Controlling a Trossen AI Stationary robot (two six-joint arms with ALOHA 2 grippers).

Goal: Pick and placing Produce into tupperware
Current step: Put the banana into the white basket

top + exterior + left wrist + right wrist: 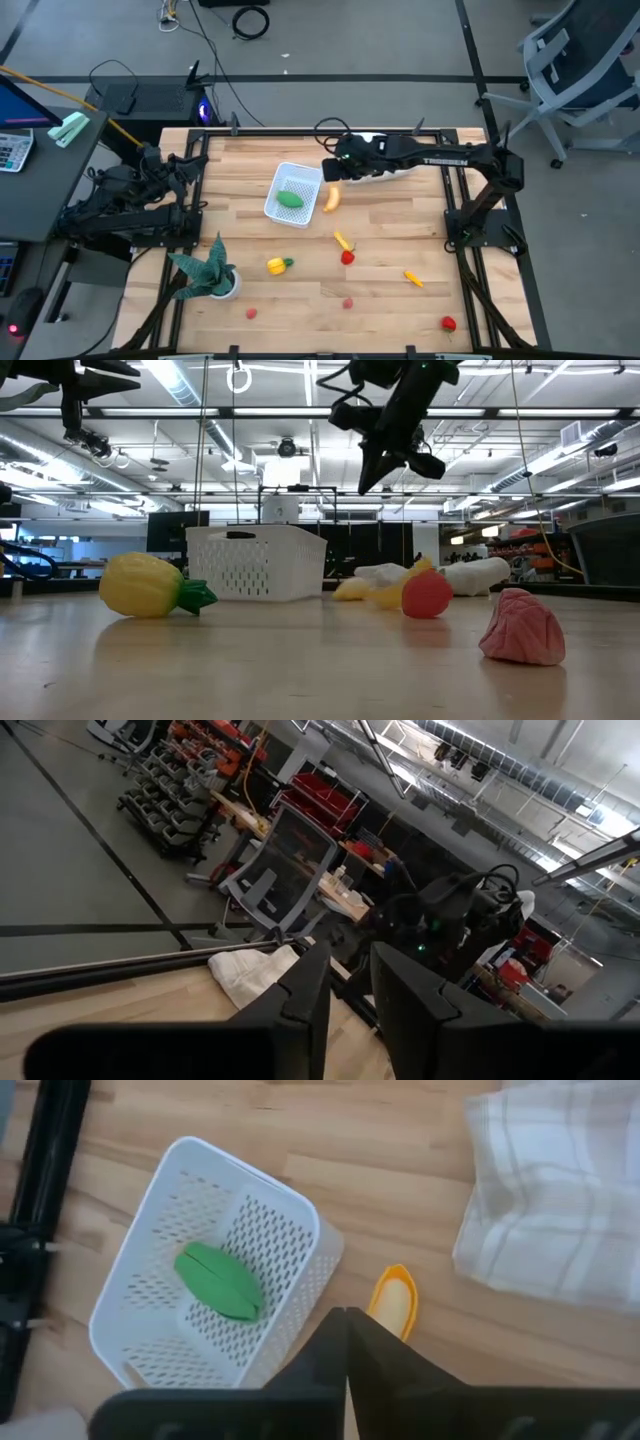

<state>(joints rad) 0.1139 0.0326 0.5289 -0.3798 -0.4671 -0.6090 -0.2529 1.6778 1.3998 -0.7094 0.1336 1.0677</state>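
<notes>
A white basket (296,192) is set on the wooden table (400,230) toward its far side, with one green piece (290,199) lying inside. A yellow banana (331,199) lies just beside the basket, outside it. The right gripper (333,170) is held in the air above the banana, fingers pressed together and empty. A folded white cloth (560,1210) lies near the banana. A yellow piece with green tip (279,265), a red piece (347,257) and a pink piece (522,626) are scattered nearer the front. The left gripper (345,1010) is parked at the table's left edge, fingers slightly apart, empty.
</notes>
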